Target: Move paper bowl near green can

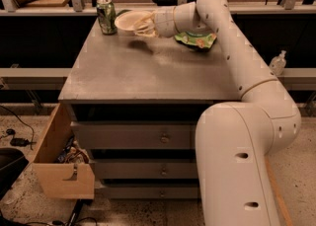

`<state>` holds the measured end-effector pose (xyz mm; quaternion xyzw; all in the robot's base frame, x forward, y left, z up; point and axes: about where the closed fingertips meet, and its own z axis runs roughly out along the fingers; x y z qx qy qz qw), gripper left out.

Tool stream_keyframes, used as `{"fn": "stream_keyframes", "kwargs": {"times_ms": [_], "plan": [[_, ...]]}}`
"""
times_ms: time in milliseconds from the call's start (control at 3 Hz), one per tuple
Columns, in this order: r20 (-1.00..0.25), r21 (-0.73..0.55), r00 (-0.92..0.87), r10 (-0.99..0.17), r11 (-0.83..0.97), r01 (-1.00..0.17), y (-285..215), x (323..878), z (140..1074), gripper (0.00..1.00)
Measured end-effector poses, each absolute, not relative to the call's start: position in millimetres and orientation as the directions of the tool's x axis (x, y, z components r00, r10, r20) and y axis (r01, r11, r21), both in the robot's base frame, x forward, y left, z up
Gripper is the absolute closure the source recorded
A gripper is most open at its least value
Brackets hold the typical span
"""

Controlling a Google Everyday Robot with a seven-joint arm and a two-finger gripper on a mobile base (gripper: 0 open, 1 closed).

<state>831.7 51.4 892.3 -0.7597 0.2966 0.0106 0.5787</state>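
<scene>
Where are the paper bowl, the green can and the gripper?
paper bowl (pixel 126 20), camera view, inside of its hollow.
green can (pixel 106 18), camera view, middle of its side.
gripper (pixel 139 25), camera view, between fingertips at the bowl's right rim.

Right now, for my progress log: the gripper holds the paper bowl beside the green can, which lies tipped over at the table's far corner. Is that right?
Not quite: the camera view shows the green can standing upright, not tipped over. The rest stands: the gripper, jaws shut on the paper bowl, holds it beside the can at the table's far corner.
</scene>
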Motion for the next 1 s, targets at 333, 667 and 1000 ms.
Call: {"fn": "stream_keyframes", "kwargs": {"times_ms": [333, 667, 1000], "plan": [[-0.394, -0.854, 0.813, -0.429, -0.157, -0.496, 61.2, 833.8, 871.4, 1.0], [-0.395, -0.853, 0.814, -0.425, -0.159, -0.497, 64.6, 833.6, 870.0, 0.83], [-0.398, -0.852, 0.815, -0.421, -0.161, -0.499, 68.2, 833.4, 868.0, 0.59]]}}
